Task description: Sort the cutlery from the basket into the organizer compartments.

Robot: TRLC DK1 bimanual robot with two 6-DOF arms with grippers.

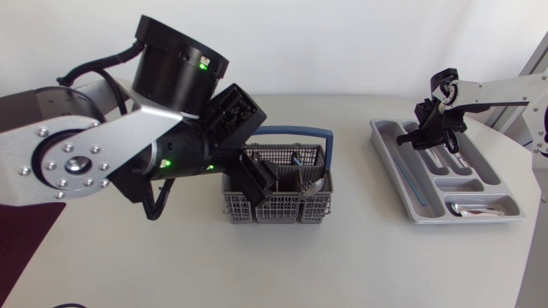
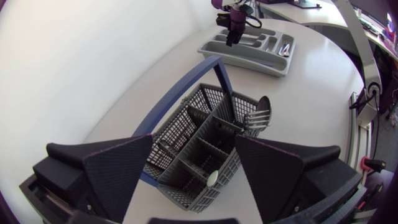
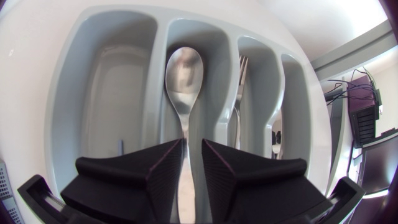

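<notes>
The grey cutlery basket (image 1: 278, 195) with a blue handle (image 1: 295, 132) stands mid-table. My left gripper (image 1: 257, 180) hangs open just above its left side. In the left wrist view the basket (image 2: 205, 143) lies between the wide-open fingers and holds a fork (image 2: 258, 117) and a spoon (image 2: 212, 178). My right gripper (image 1: 432, 137) is low over the grey organizer (image 1: 390, 171). In the right wrist view a spoon (image 3: 184, 74) lies in a long compartment, its handle between the slightly parted fingers of the right gripper (image 3: 193, 149). A fork (image 3: 239, 93) lies one compartment over.
The organizer's near end compartment holds more silver cutlery (image 1: 475, 208), and a thin blue item (image 1: 425, 192) lies in its long side compartment. The left arm's big black and silver links (image 1: 171, 60) loom over the table's left half.
</notes>
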